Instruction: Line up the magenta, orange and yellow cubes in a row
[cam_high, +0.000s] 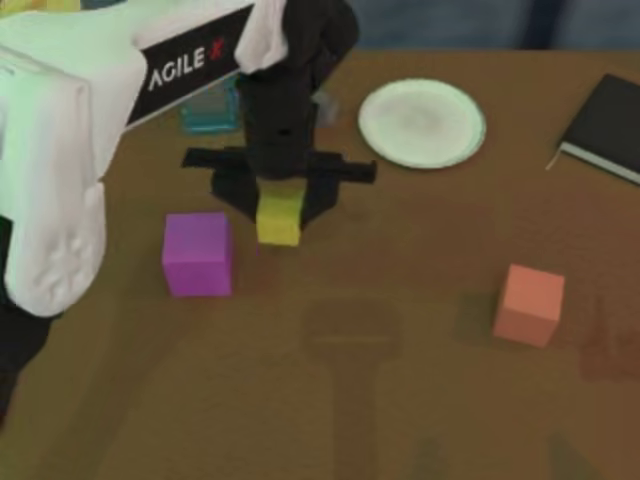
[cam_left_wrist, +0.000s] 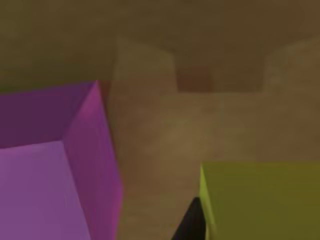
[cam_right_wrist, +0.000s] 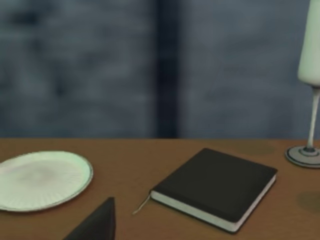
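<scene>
On the brown counter (cam_high: 400, 400), nearest the camera's edge of the top view, the salmon-orange cube (cam_high: 529, 304) sits alone toward the right side, well apart from the other two cubes. Farther in, on the left half, the magenta cube (cam_high: 198, 253) rests flat on the counter, and just beside it to the right is the yellow cube (cam_high: 279, 215), pinched between the dark fingers of the left claw (cam_high: 281, 205), which reaches down from the white AgileX arm; a narrow strip of counter shows between the two cubes. The left wrist view shows the same pair close up, magenta cube (cam_left_wrist: 55, 170) and yellow cube (cam_left_wrist: 260, 200) apart, with one black finger (cam_left_wrist: 190, 222) against the yellow one. Beyond the claw lie a white paper plate (cam_high: 422, 122), a black notebook (cam_high: 607, 127) at the far right, and a blue-green object (cam_high: 212, 112) partly hidden under the arm. The right claw is out of the top view; whether it is spread or pressed together cannot be told.
</scene>
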